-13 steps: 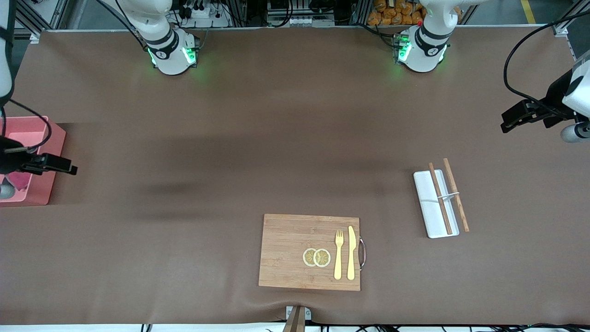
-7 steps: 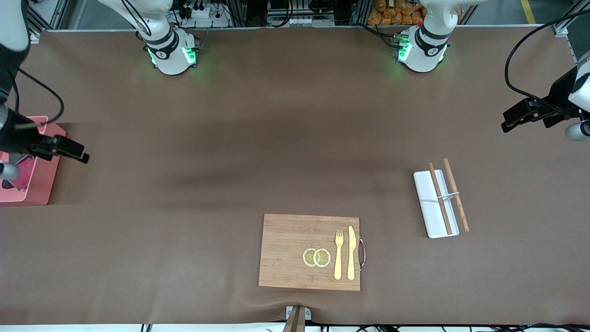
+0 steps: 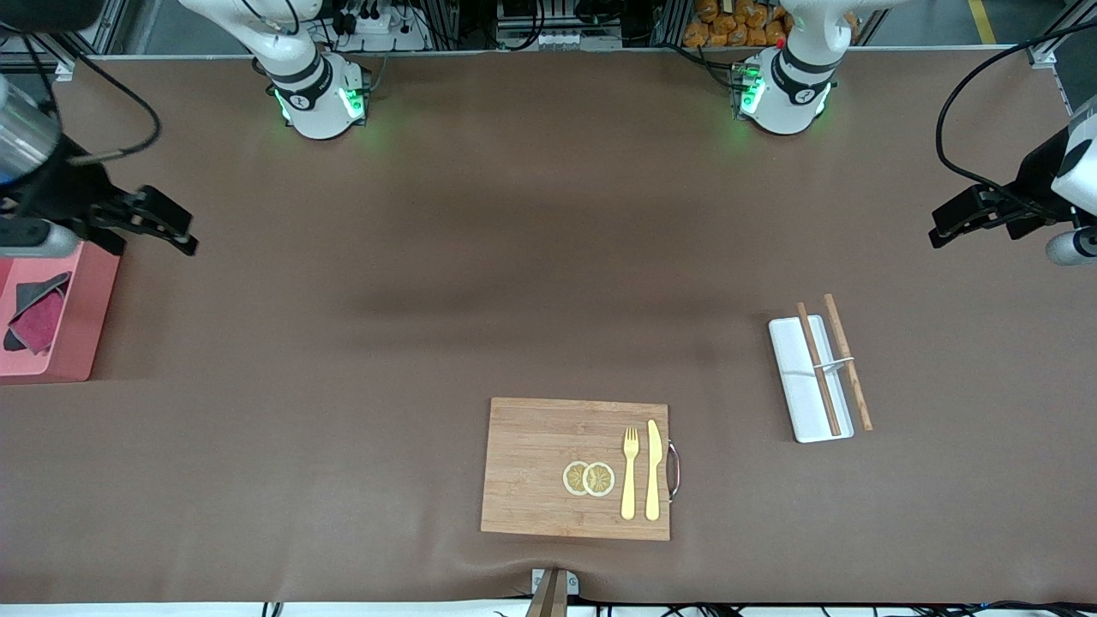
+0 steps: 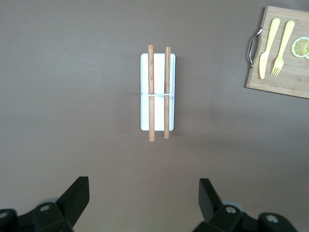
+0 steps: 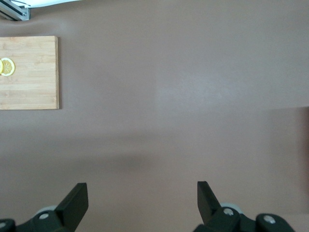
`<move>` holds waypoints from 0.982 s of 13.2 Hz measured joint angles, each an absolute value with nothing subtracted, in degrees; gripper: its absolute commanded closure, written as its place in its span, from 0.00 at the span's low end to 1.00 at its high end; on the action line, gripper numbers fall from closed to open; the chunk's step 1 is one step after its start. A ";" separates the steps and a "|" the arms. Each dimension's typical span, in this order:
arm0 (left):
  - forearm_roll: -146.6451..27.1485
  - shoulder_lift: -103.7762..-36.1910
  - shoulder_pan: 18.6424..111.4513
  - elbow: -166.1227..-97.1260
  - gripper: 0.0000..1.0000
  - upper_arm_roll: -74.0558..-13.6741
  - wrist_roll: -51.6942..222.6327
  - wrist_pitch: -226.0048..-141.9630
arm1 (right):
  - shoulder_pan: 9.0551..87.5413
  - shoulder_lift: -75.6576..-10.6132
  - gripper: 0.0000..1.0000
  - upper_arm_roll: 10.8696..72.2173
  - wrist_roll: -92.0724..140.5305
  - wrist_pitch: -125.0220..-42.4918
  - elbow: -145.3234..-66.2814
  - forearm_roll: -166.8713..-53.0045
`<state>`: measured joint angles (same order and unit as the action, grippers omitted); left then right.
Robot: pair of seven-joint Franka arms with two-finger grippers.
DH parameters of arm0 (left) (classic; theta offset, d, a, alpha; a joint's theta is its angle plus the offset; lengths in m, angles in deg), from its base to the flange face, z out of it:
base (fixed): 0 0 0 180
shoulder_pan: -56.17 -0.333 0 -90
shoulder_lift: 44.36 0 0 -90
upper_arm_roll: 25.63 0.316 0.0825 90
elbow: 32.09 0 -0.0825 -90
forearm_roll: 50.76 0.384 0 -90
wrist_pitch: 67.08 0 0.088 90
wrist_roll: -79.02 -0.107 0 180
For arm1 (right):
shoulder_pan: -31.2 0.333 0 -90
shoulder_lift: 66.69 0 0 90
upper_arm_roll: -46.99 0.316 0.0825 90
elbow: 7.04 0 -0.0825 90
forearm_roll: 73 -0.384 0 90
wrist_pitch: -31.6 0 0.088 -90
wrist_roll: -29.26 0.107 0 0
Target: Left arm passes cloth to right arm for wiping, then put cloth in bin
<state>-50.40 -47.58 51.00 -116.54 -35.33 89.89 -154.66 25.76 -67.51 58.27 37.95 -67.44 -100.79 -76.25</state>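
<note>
The cloth (image 3: 34, 321), dark grey and crimson, lies crumpled inside the salmon-pink bin (image 3: 79, 347) at the right arm's end of the table. My right gripper (image 3: 158, 224) is open and empty, raised over the bare table just beside the bin; its wrist view (image 5: 142, 191) shows wide-apart fingers over brown mat. My left gripper (image 3: 968, 218) is open and empty, waiting high over the left arm's end of the table; its wrist view (image 4: 144, 186) shows nothing between the fingers.
A white tray (image 3: 793, 377) with two wooden chopsticks (image 3: 836, 364) lies toward the left arm's end, also in the left wrist view (image 4: 158, 118). A wooden board (image 3: 531, 467) with lemon slices, fork and knife sits near the front edge.
My right gripper has risen from over the bin and moved off it toward the robots' bases, leaving the cloth lying in the bin. The left arm has barely moved.
</note>
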 measured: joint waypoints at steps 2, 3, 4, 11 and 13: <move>-50.40 -47.59 51.00 -116.54 0.00 -35.33 89.89 -154.66 | 25.79 -67.38 0.00 58.02 38.30 -68.96 -101.38 -76.23; -50.40 -47.60 51.00 -116.53 0.00 -35.33 89.89 -154.66 | 25.78 -67.33 0.00 57.72 38.35 -69.06 -100.75 -76.19; -50.40 -47.61 51.00 -116.54 0.00 -35.33 89.89 -154.66 | 25.77 -66.98 0.00 57.49 38.35 -68.16 -99.20 -76.05; -50.53 -47.64 51.03 -116.54 0.00 -35.52 89.85 -154.66 | 28.67 -61.03 0.00 57.72 42.49 -59.77 -88.45 -71.50; -50.53 -47.65 51.03 -116.54 0.00 -35.51 89.85 -154.66 | 30.13 -60.85 0.00 57.78 43.23 -59.77 -88.31 -70.46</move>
